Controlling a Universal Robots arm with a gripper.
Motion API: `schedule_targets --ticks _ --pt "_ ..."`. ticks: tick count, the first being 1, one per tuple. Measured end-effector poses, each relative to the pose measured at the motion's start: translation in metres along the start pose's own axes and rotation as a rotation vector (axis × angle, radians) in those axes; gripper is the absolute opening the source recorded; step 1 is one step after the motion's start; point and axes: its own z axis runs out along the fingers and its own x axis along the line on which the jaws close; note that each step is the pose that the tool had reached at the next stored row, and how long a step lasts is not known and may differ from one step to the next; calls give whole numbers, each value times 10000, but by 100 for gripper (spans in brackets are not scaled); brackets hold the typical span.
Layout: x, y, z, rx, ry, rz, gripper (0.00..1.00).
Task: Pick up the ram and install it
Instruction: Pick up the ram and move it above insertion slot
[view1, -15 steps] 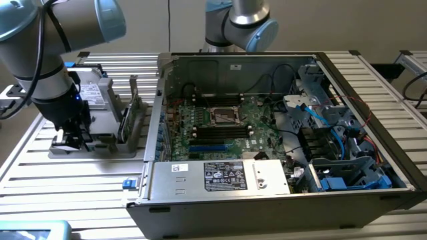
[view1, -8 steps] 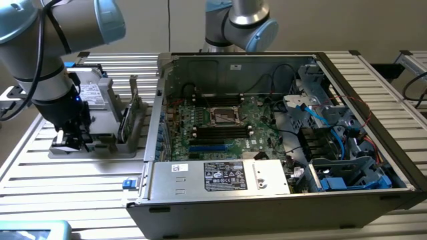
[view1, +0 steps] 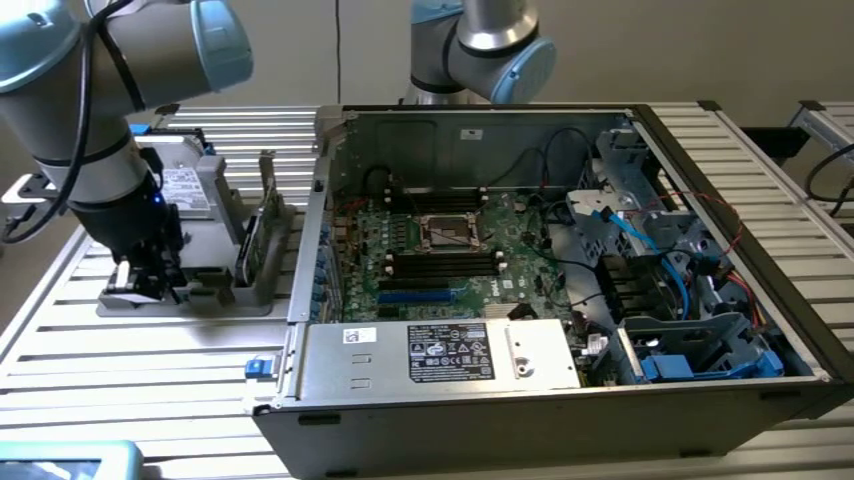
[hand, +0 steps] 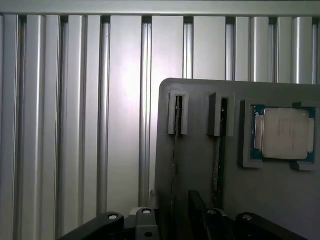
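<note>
Hand (hand: 172, 222) apart, empty, directly over ram (hand: 175, 160). Stick is edge-up in holder (hand: 197, 160), long axis running thru hand's gap.

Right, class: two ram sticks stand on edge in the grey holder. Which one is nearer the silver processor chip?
The ram stick in the slot beside the processor chip; the other stick stands one slot further off, by the holder's edge.
</note>
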Motion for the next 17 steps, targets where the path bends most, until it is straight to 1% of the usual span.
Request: schedule_targets --ticks 3,4,5,6,7,8,17 --pt "-1 3 8 -2 2 0 35" --pt "-2 5 8 -3 2 0 28" --pt "-2 9 4 -2 1 0 28" --pt "-2 12 -6 0 0 1 16" --pt "-1 16 -24 1 0 0 16" --pt "-1 19 -61 1 -1 0 13" --pt "5 39 -472 0 1 -23 13"
